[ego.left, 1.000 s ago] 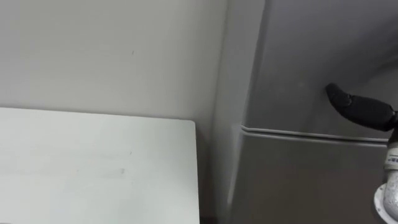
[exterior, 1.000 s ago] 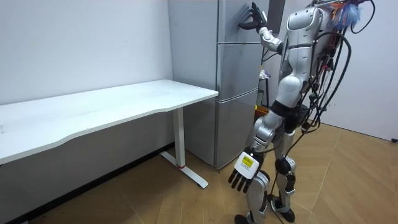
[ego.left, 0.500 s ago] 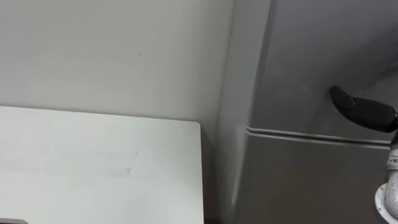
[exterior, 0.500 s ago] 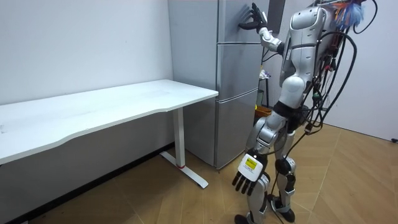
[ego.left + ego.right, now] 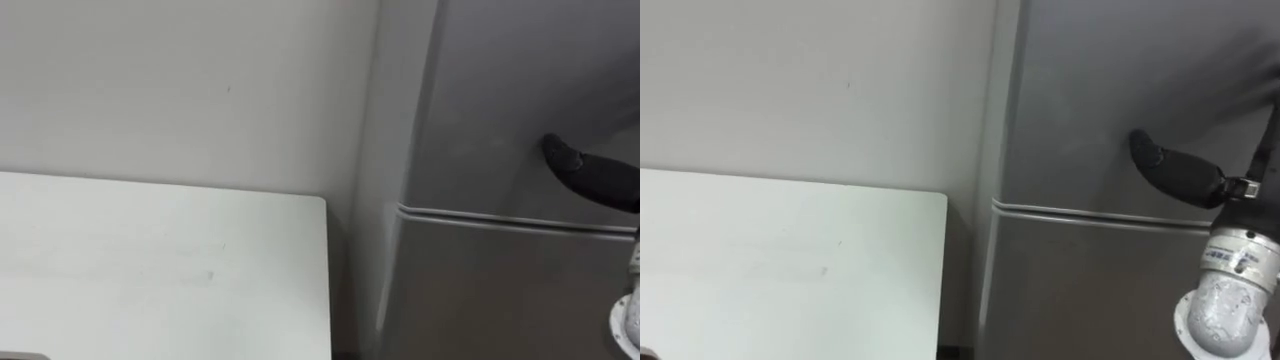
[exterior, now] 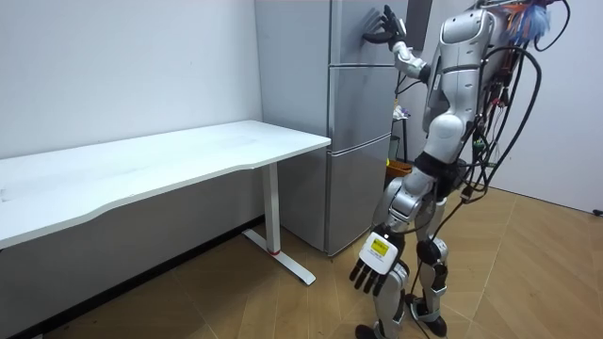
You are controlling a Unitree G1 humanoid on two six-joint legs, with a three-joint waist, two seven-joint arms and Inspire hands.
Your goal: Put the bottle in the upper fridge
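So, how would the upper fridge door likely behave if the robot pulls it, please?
The upper fridge door looks like a stiff, flat panel, so it should swing rather than flex. Its smooth grey face may be slippery for the right hand.

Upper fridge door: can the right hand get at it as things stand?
Probably yes. The right hand is raised at the upper fridge door, just above the seam over the lower door, and nothing stands between them.
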